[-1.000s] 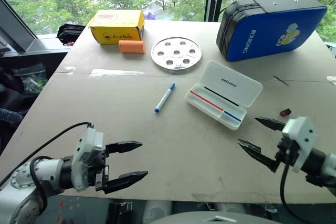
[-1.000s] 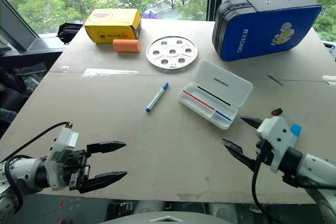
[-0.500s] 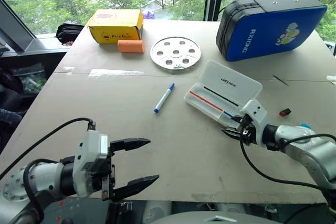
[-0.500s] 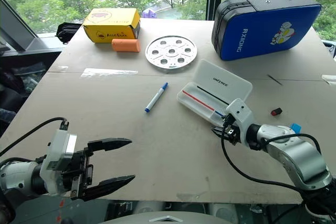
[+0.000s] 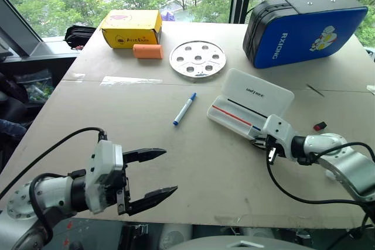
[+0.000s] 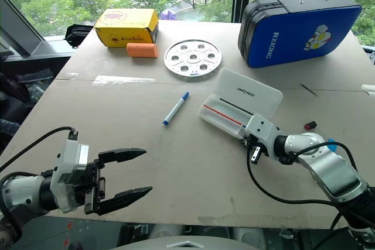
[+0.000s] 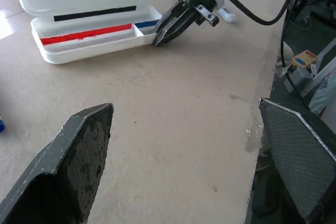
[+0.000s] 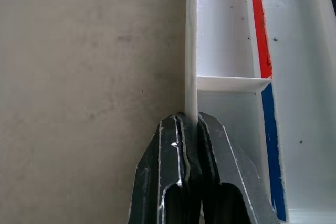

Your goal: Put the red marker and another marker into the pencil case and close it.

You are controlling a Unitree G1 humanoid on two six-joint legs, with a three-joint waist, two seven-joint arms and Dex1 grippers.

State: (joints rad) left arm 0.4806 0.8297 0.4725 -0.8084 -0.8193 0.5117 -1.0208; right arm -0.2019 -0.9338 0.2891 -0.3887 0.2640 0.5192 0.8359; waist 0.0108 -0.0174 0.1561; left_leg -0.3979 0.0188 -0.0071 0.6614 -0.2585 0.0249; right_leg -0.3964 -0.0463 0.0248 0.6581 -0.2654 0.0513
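The pencil case [image 5: 263, 95] lies open right of the table's middle, its white lid with black lettering tipped back. A red and a blue stripe run along its tray [image 7: 89, 45]. My right gripper [image 8: 189, 121] is shut on the tray's thin front wall near the blue-striped end; it also appears as the right gripper [image 5: 259, 139]. A blue marker [image 5: 184, 109] lies loose on the table left of the case. The red marker is out of view. Over the table's front left edge my left gripper [image 5: 169, 172] hangs open, holding nothing.
At the back stand a yellow box [image 5: 130, 28], an orange block [image 5: 147, 51], a perforated metal disc [image 5: 198, 59] and a large blue padded case [image 5: 304, 27]. A small red-and-black piece [image 5: 319, 126] lies right of the pencil case.
My right gripper came in from the front right, sank to the pencil case and shut on its front wall. The left gripper stayed open near the same spot.
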